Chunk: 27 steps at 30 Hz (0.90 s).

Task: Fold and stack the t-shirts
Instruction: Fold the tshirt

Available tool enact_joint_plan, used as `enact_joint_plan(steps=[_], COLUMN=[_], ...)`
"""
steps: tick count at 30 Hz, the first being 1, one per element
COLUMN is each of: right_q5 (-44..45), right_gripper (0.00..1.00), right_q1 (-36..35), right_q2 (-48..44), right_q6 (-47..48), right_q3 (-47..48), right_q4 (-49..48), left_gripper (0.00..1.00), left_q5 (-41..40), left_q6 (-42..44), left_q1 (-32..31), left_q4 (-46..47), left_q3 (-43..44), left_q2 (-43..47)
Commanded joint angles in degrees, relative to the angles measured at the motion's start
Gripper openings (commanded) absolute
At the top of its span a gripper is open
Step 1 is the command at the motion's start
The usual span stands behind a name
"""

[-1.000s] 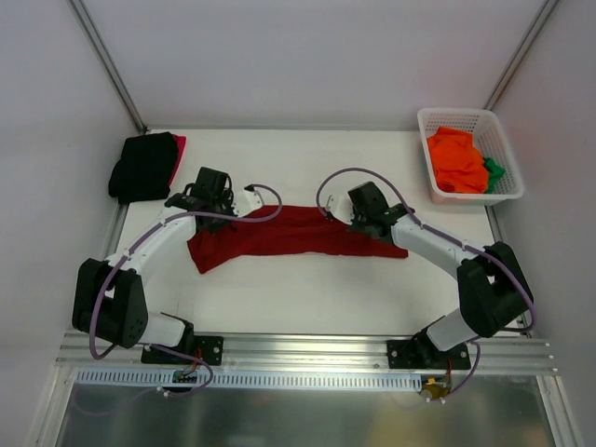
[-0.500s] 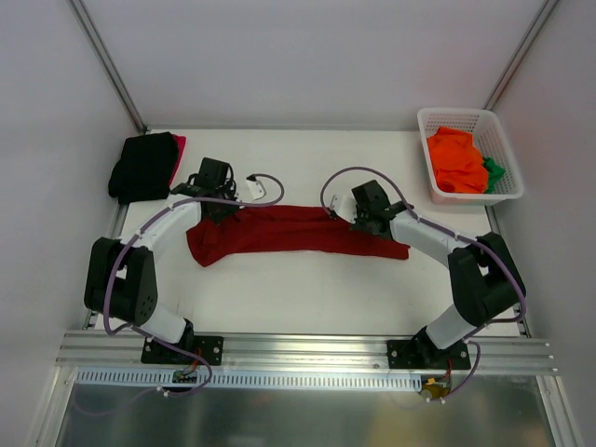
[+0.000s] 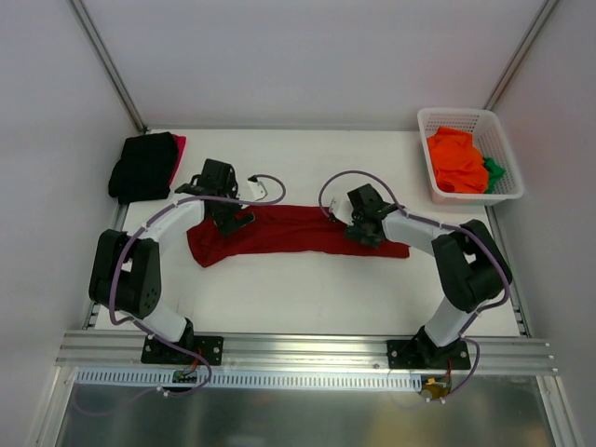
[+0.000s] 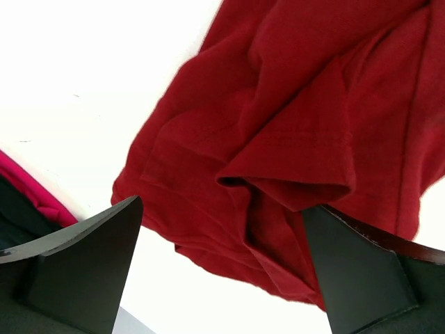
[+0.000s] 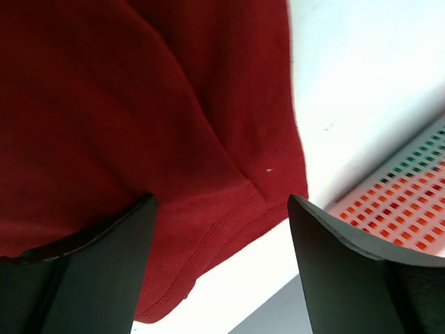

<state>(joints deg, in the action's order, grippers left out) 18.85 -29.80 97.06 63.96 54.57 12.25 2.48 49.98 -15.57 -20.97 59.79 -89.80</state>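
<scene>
A: Both sets of jaws stand apart now, where we logged them closed a second ago. Both elbows have also drawn in toward the middle.

B: Item one, please.

A: Dark red t-shirt (image 3: pixel 298 233): it lies on the table (image 3: pixel 307 298) as a long rumpled band across the centre, running from nine o'clock to three o'clock. The left gripper (image 3: pixel 235 218) is spread wide over its nine o'clock end and the right gripper (image 3: pixel 361 233) is spread over its three o'clock end. Neither is clamped on the cloth.

B: We read that as a release after a lengthwise fold?

A: We judge so. The band still needs folding across and carrying to the pile.

B: Item two.

A: Black t-shirt (image 3: pixel 142 166), at ten o'clock: it looks folded, and it rests on a bright red t-shirt (image 3: pixel 178 149), of which only an edge shows. We count these two as done.

B: Item three.

A: White basket (image 3: pixel 470 116), at two o'clock: it holds an orange t-shirt (image 3: pixel 456 160) and a green t-shirt (image 3: pixel 494 170), both bunched and unfolded.

B: Tally?

A: Two are stacked, one is under way and two are waiting, so we put the job near its midpoint.
</scene>
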Motion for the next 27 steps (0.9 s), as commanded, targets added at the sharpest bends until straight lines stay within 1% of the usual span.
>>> enact_joint_plan(steps=[1,5,6,9,10,12,13,14,15,16,17,18,19,20,21,22,23,24,25,27], right_q5=[5.74,11.45,12.34,14.63,14.63,12.8,11.22,5.29,1.75,-1.85,-12.16,-18.35,-23.46,-32.91,-37.44,-40.62,-43.35,-43.55,-42.59,-41.0], right_gripper=[0.81,0.81,0.81,0.81,0.81,0.83,0.83,0.83,0.83,0.83,0.83,0.82,0.81,0.8,0.8,0.79,0.77,0.77,0.77,0.77], right_q1=[0.62,2.11,2.38,3.35,3.52,3.61,3.7,4.05,4.22,4.49,5.27,5.54,5.54,5.54,5.46,5.11,4.5,4.05,3.61,3.17], right_q2=[0.5,-2.13,-3.0,-7.48,-8.8,-13.19,-14.69,-17.14,-18.12,-18.65,-18.83,-17.53,-16.3,-14.81,-11.48,-9.71,-8.47,-7.42,-5.75,-4.08], right_q6=[-0.33,-0.24,-0.24,-0.24,-0.5,-3.57,-5.58,-7.78,-11.98,-14.11,-15.61,-16.41,-17.55,-17.3,-16.08,-14.41,-13.96,-13.26,-13.25,-13.78], right_q3=[-0.42,-0.86,-0.86,-1.39,-1.3,-0.26,0.97,2.55,6.13,7.99,10.1,14.91,17.13,18.89,20.48,22.93,23.04,22.69,21.65,21.63], right_q4=[-7.21,-14.43,-15.49,-18.75,-18.67,-15.52,-8.8,-4.39,-0.69,6.57,11.17,16.0,23.97,27.7,31.65,35.09,37.21,37.23,36.45,34.77], left_gripper=[0.99,0.99,0.99,0.99,0.99,0.99,0.99,0.99,0.99,0.99,0.99,0.99,0.99,0.99,0.99,0.99,0.99,0.99,0.99,0.99], left_q5=[-0.37,-2.13,-4.13,-4.77,-4.07,-3.1,-2.66,-2.66,-2.66,-0.74,3.37,6.1,8.83,11.21,13.58,14.3,14.48,14.48,14.31,13.69], left_q6=[-0.58,-0.93,-0.85,-0.67,-1.37,-2.33,-3.64,-4.09,-4.62,-6.02,-6.9,-7.78,-8.83,-8.76,-8.67,-7.54,-7.0,-6.56,-4.99,-3.23], left_q1=[1.07,1.86,2.47,4.14,5.8,7.3,8.44,8.71,8.72,8.63,8.46,8.45,8.28,7.32,6.53,5.56,4.68,3.11,2.57,1.69], left_q4=[3.48,6.03,6.55,8.58,8.58,8.49,8.23,6.4,4.64,1.84,-1.58,-7.62,-10.81,-14.32,-19.84,-22.07,-23.23,-23.32,-23.33,-23.5], left_q3=[-1.6,-2.39,-2.57,-2.75,-1.88,-0.73,0.75,1.55,2.69,5.48,6.73,7.7,8.75,9.2,9.29,8.34,7.19,5.79,2.99,0.6], left_q2=[1.29,3.22,3.75,6.74,8.31,10.16,11.82,12.45,12.72,12.81,12.89,13.16,13.42,13.25,12.81,12.46,12.63,12.89,13.5,13.95])
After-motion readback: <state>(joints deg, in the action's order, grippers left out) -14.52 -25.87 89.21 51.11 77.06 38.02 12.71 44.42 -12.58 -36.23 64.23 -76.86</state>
